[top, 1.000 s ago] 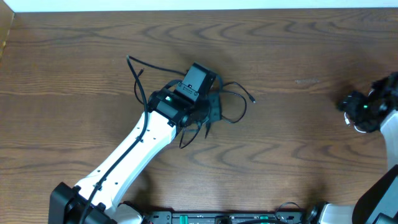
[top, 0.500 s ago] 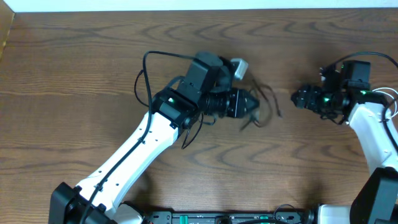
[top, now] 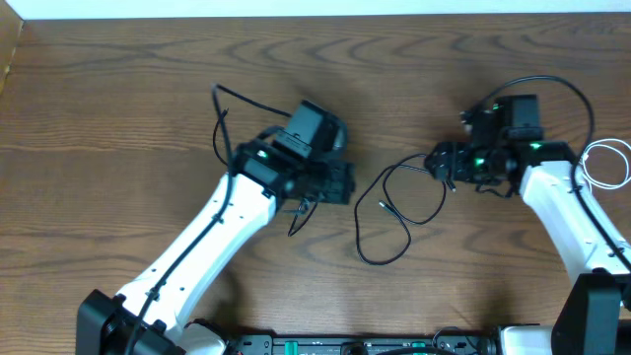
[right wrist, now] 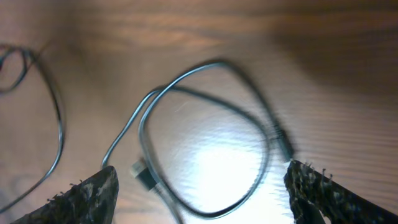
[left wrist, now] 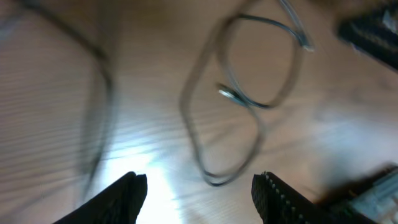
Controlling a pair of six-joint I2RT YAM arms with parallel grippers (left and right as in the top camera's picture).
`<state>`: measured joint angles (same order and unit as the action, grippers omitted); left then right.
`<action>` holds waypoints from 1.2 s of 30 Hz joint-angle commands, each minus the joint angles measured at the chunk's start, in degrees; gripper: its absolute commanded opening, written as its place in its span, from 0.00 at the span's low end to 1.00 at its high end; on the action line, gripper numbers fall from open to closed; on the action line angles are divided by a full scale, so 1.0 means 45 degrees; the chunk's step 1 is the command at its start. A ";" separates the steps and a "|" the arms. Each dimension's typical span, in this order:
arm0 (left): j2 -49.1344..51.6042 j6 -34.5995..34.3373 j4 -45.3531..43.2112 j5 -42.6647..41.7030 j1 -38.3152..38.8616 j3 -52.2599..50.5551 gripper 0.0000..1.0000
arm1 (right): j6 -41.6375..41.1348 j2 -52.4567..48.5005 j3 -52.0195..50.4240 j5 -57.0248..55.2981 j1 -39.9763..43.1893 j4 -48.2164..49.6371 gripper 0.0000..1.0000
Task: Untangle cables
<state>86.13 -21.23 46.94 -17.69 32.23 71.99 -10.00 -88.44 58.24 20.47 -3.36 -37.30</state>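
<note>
Lying between arms, black cable [left wrist: 213, 180]; wrist views blurred; left jaws apart; right jaws apart.

One looped black cable [top: 358, 237], another black cable [top: 296, 219], one white cable [top: 592, 148], two arms [top: 212, 247]

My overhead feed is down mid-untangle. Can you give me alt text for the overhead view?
A black cable lies in loose loops on the wooden table between the two open grippers, with the left gripper to its left and the right gripper by its upper right end. A white cable lies looped at the right edge.
</note>
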 commanded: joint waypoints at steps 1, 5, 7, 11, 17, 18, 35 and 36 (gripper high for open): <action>-0.0471 0.0238 0.0466 0.1239 -0.1069 0.0083 0.59 | 0.0102 0.0010 0.0078 0.0087 -0.1035 -0.0243 0.82; -0.0685 0.0243 0.0947 0.1239 -0.2341 0.0083 0.60 | 0.0102 0.0005 -0.0049 -0.1005 -0.2288 -0.0330 0.82; -0.0714 0.0238 0.1258 0.1239 -0.2977 0.0083 0.60 | 0.0102 0.0005 -0.0141 -0.1627 -0.2905 -0.0330 0.84; -0.0709 0.0238 0.1807 0.1229 -0.3900 0.0083 0.60 | 0.0102 -0.0010 -0.0364 -0.1851 -0.4090 -0.0189 0.85; -0.0709 0.0238 0.2035 0.1229 -0.4240 0.0083 0.59 | 0.0097 -0.0019 -0.0942 -0.1855 -0.6018 0.0860 0.85; -0.0709 0.0238 0.2035 0.1229 -0.4240 0.0083 0.60 | 0.0102 -0.0019 -0.1088 -0.1870 -0.6377 0.1088 0.85; -0.0709 0.0238 0.2045 0.1224 -0.4240 0.0083 0.60 | -0.2735 -0.0471 -0.2064 -0.4376 -1.0321 0.1365 0.77; -0.0709 0.0238 0.2045 0.1224 -0.4240 0.0083 0.59 | -0.2735 -0.0578 -0.2064 -0.4376 -1.0443 0.1273 0.77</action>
<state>83.68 -20.91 55.77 -12.93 13.32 71.99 -19.51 -89.32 49.69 2.83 -49.04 -30.87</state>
